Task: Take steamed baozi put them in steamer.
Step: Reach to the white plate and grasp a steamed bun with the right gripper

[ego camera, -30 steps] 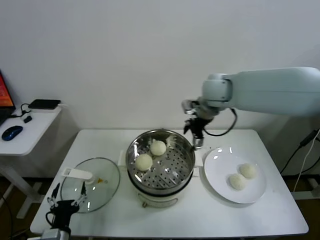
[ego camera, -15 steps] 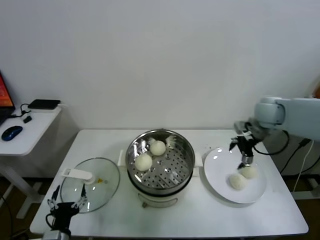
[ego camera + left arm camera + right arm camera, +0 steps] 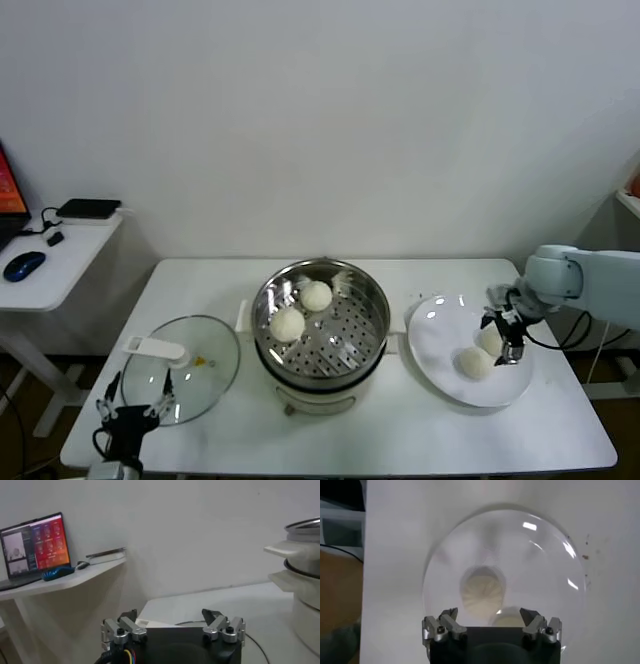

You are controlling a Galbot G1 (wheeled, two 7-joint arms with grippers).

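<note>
The steel steamer (image 3: 341, 336) stands mid-table with two baozi in it, one at the back (image 3: 316, 295) and one at the left (image 3: 287, 324). Two more baozi lie on the white plate (image 3: 438, 336): a near one (image 3: 474, 363) and a far one (image 3: 489, 341). My right gripper (image 3: 508, 341) is open and low over the plate, right beside the far baozi. In the right wrist view the gripper (image 3: 489, 616) is open, with one baozi (image 3: 506, 620) between its fingers and the other (image 3: 482, 592) just beyond. My left gripper (image 3: 130, 414) is open and parked at the front left corner.
A glass lid (image 3: 181, 368) with a white handle lies left of the steamer, just beyond my left gripper. A side table at the far left holds a mouse (image 3: 23, 265) and a laptop (image 3: 35, 545). The steamer's side (image 3: 301, 565) shows in the left wrist view.
My right arm has swung from the steamer's far rim over to the plate and dropped low beside the far baozi. The left arm has not moved.
</note>
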